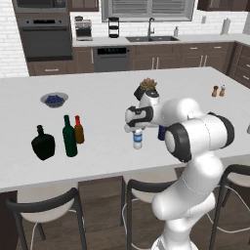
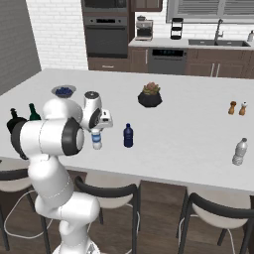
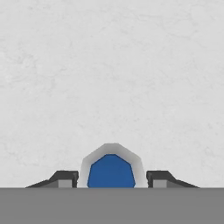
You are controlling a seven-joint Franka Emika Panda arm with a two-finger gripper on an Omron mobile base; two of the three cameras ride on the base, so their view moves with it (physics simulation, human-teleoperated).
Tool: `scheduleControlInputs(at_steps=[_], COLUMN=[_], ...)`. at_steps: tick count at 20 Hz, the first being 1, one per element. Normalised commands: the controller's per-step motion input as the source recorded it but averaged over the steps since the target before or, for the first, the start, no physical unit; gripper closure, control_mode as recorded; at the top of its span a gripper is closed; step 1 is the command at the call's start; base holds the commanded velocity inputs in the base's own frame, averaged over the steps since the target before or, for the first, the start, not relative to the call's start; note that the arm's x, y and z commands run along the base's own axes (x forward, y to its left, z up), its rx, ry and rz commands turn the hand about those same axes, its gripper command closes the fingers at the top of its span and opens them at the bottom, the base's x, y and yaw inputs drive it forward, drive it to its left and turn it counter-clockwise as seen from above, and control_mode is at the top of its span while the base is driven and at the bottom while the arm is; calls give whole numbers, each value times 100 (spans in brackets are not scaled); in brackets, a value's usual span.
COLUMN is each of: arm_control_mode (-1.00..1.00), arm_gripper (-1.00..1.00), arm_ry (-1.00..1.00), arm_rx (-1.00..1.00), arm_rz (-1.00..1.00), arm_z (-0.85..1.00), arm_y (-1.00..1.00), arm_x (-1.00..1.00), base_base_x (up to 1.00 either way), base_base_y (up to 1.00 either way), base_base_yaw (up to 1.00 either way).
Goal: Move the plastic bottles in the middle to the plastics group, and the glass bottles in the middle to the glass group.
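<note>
While the clear bottle (image 3: pixel 111 171) is straddled by the gripper (image 3: pixel 111 179), a firm clamp cannot be told. Lifting toward the lone plastic bottle (image 2: pixel 240 151) is called for next.

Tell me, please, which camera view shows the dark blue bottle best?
The right base view: the dark blue bottle stands in full, unobstructed, on the white counter. In the left base view only a sliver of it peeks out behind the robot's arm. The hand view looks down on the clear bottle instead.
</note>
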Motion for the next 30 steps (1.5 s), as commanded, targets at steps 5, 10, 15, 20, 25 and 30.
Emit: scheduleControlInputs(at_steps=[5, 10, 15, 20, 25, 30], arm_control_mode=[-100, -100, -100, -100, -100, -100], arm_gripper=[100, 100, 100, 100, 100, 100], arm_ry=[0, 0, 0, 0, 0, 0], arm_rx=[0, 0, 0, -1, -4, -4], arm_rz=[-2, -9, -16, -22, -24, -23], arm_z=[34, 56, 54, 37, 24, 19], arm_y=[-18, -48, -68, -80, -88, -94], arm_x=[-70, -89, -52, -30, -10, -1], base_base_x=[0, 0, 0, 0, 0, 0], base_base_y=[0, 0, 0, 0, 0, 0], base_base_yaw=[0, 0, 0, 0, 0, 0])
